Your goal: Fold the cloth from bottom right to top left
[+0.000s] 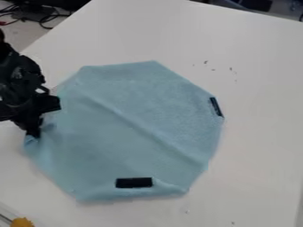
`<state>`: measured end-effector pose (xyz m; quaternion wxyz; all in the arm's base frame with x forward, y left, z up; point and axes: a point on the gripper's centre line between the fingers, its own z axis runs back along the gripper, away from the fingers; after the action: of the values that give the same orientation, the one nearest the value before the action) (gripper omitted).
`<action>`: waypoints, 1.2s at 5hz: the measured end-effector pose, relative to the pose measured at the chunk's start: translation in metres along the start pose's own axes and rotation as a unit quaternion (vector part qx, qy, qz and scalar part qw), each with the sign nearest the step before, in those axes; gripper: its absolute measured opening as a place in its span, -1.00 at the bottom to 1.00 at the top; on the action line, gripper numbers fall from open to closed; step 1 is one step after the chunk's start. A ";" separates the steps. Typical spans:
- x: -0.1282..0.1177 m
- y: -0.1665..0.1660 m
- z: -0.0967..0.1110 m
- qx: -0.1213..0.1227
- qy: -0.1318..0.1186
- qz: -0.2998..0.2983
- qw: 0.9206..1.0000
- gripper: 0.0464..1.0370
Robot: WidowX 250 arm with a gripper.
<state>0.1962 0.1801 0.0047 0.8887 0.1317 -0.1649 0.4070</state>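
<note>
1. Nearest, bottom L corner of view: small orange-yellow lumpy object (22,222), material unclear, on the smooth white table (260,146).
2. Light-blue, roughly eight-sided fabric cloth (127,128) lies mid-table, mostly spread out, w/ uneven edges. Its near edge is a bit rumpled; black rectangular patch (134,182) sits just inside it.
3. Black two-finger robot gripper (33,132) at cloth's L edge, pointing down & touching it. Fabric is puckered there. Can't tell if the gripper is spread, pressed together or pinching cloth.
4. Raised crease runs diag. across cloth, upper L to lower R.
5. 2nd black strip, narrow (216,107), at cloth's R edge, set at a slant.
6. Farther back, R of cloth's far corner: few tiny dark specks (206,62) on table.
7. Farthest, top L, beyond table edge: thin black cables (47,20), tangled, nr dark gear.
</note>
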 end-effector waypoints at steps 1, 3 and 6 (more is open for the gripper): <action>-0.022 0.020 0.021 0.044 0.019 0.032 0.998 -0.98; -0.009 -0.016 0.081 0.083 -0.008 0.038 0.996 -0.98; 0.006 -0.181 0.146 0.095 -0.037 -0.054 0.993 -0.98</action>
<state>0.3118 0.0156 0.1220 0.8861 0.2390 -0.1511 0.3672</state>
